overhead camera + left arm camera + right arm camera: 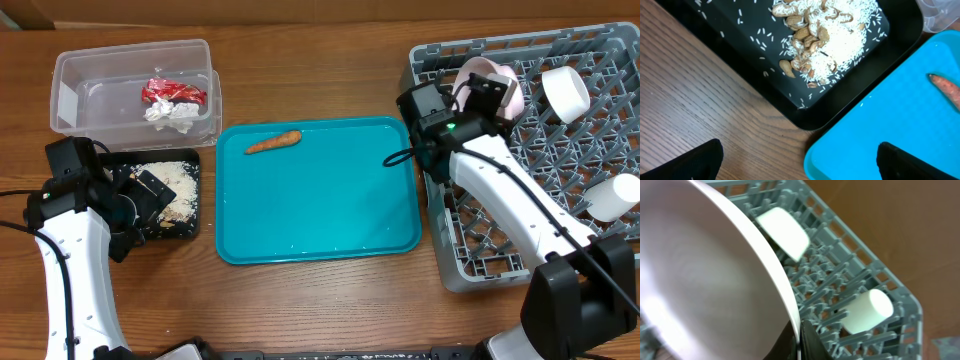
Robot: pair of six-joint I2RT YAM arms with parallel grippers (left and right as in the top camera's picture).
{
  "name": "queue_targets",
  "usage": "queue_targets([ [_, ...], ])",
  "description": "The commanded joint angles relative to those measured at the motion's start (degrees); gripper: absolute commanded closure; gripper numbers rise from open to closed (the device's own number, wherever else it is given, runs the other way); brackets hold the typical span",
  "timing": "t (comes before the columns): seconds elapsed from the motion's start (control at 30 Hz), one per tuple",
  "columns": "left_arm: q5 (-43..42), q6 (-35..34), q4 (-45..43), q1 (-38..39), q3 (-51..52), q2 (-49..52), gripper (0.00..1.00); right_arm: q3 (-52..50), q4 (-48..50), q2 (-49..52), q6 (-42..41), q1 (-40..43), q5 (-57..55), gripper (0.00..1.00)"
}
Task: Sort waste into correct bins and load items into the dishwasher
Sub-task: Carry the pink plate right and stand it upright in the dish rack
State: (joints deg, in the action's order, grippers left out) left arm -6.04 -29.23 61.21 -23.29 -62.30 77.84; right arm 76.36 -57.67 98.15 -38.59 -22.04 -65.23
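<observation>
Closest to your right wrist camera, the pinkish-white round bowl fills the left half of the view, tilted on edge. Your right gripper is clamped on its rim, with a dark finger on either side of the lip. From overhead you can see the bowl held at the far left corner of the large square grey plastic dish rack; whether it rests on the pegs you cannot tell.

Deeper in the rack, the small white bowl lies tipped among the pegs. The white cup lies on its side near the right edge, well apart from it.

Your left gripper hangs empty with its fingers spread wide, over the spot where a corner of the shallow black rectangular tray lies just beside the flat teal tray.

The pale rice and shell scraps are heaped inside the black tray. The small orange carrot-like stick lies alone on the teal tray near its far left corner.

Beyond the black tray, the clear plastic rectangular tub holds the red crinkled wrapper and the crumpled white tissue, which touch each other.
</observation>
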Motion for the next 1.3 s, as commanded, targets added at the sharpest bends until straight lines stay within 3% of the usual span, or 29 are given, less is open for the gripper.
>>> queue_targets([
  [0.0, -1.09, -0.17, -0.15, -0.15, -1.4, -1.05, 0.0, -0.13, 1.05, -0.04, -0.7, -2.84, 3.72, 0.95],
  [0.1, -1.09, -0.17, -0.15, -0.15, -1.4, -1.05, 0.0, -0.11, 1.07, -0.04, -0.7, -5.25, 3.82, 0.9],
  [0.17, -1.09, -0.17, -0.15, -0.15, -1.4, -1.03, 0.0, -0.11, 0.83, -0.07, -0.66, -6.91, 3.82, 0.69],
  [0.23, -1.11, -0.2, -0.13, -0.15, -1.4, -1.05, 0.0, -0.11, 0.55, -0.07, -0.66, -8.31, 3.8, 0.34],
  [0.27, -1.09, -0.17, -0.13, -0.15, -1.4, -1.05, 0.0, -0.11, 0.52, -0.09, -0.68, -8.61, 3.82, 0.28],
  [0.4, -1.09, -0.17, 0.02, -0.15, -1.4, -1.05, 0.0, -0.11, 0.33, -0.81, -0.68, -9.03, 4.7, 0.14],
  [0.63, -1.09, -0.15, 0.13, -0.15, -1.4, -1.05, 0.0, 1.25, 0.98, -10.14, -0.33, -8.26, 16.59, 0.03],
  [0.73, -1.09, -0.15, 0.31, -0.15, -1.4, -1.05, 0.0, 2.43, 3.23, -15.3, 4.52, -6.1, 23.52, 0.02],
  [0.83, -1.09, -0.15, 0.44, -0.15, -1.4, -1.05, 0.0, 3.02, 5.86, -20.0, 8.94, -1.11, 31.82, 0.05],
  [0.97, -1.09, -0.13, 0.48, -0.15, -1.4, -1.05, 0.0, 3.02, 6.32, -23.04, 9.03, 9.31, 38.73, 0.71],
  [1.03, -1.09, -0.15, 0.48, -0.15, -1.4, -1.05, 0.0, 3.02, 6.67, -22.82, 9.05, 14.75, 41.16, 0.89],
  [1.1, -1.11, -0.15, 0.46, -0.15, -1.4, -1.03, 0.0, 3.02, 7.08, -22.1, 9.07, 19.02, 42.95, 0.96],
  [1.27, -1.11, -0.15, 0.48, -0.15, -1.4, -1.05, 0.0, 2.99, 10.21, -18.23, 13.16, 26.88, 54.36, 0.96],
])
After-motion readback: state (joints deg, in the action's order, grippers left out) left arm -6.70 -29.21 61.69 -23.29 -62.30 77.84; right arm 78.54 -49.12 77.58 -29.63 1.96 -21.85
